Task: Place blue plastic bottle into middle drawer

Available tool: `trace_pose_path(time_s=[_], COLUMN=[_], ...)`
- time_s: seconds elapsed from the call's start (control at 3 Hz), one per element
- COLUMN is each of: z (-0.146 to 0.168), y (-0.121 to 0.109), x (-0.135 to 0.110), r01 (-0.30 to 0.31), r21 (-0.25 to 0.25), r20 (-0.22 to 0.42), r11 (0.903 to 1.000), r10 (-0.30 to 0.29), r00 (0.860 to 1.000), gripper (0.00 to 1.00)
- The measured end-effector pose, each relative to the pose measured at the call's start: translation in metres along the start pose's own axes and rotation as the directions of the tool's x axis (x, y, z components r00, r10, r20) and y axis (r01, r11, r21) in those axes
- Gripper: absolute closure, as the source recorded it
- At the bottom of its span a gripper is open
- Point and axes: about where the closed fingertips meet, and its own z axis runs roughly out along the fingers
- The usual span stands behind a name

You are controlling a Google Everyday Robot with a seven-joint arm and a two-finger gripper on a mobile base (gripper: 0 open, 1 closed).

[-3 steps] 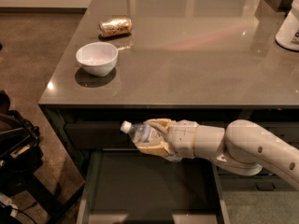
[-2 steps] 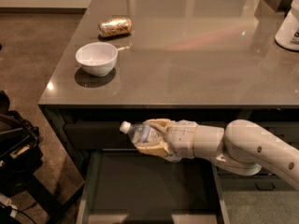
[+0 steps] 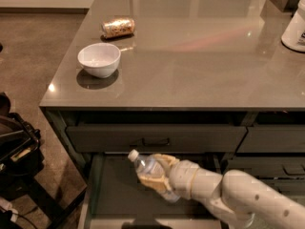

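The blue plastic bottle (image 3: 148, 168), clear with a white cap, lies tilted in my gripper (image 3: 157, 174), cap pointing up and left. The gripper is shut on the bottle's body, its tan fingers (image 3: 153, 181) wrapped around it. The white arm reaches in from the lower right. The bottle hangs over the open middle drawer (image 3: 114, 194), a wide dark grey drawer pulled out under the counter, and is above its dark floor, not touching it.
A shallower shut drawer with a small bar handle (image 3: 155, 141) sits just above. On the grey countertop (image 3: 190, 56) stand a white bowl (image 3: 99, 59), a gold crinkled can (image 3: 117, 27) and a white container (image 3: 295, 25). Dark equipment (image 3: 14, 147) stands at the left.
The gripper with the bottle has sunk lower, from level with the upper drawer front to over the open drawer. The grip is unchanged.
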Motion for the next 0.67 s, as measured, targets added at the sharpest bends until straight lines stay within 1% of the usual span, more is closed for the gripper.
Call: trace_pose_path(time_s=[0.33,0.67], z=[0.018,0.039], y=[0.005,0.005], x=[0.071,0.122], r01=[-0.154,-0.238], r21=[0.027,0.015], r20=[0.004,0.004], r11=[0.9878,0.9710], r10=[0.154,0.238], r00=[0.988,0.971], gripper=[1.00,1.00])
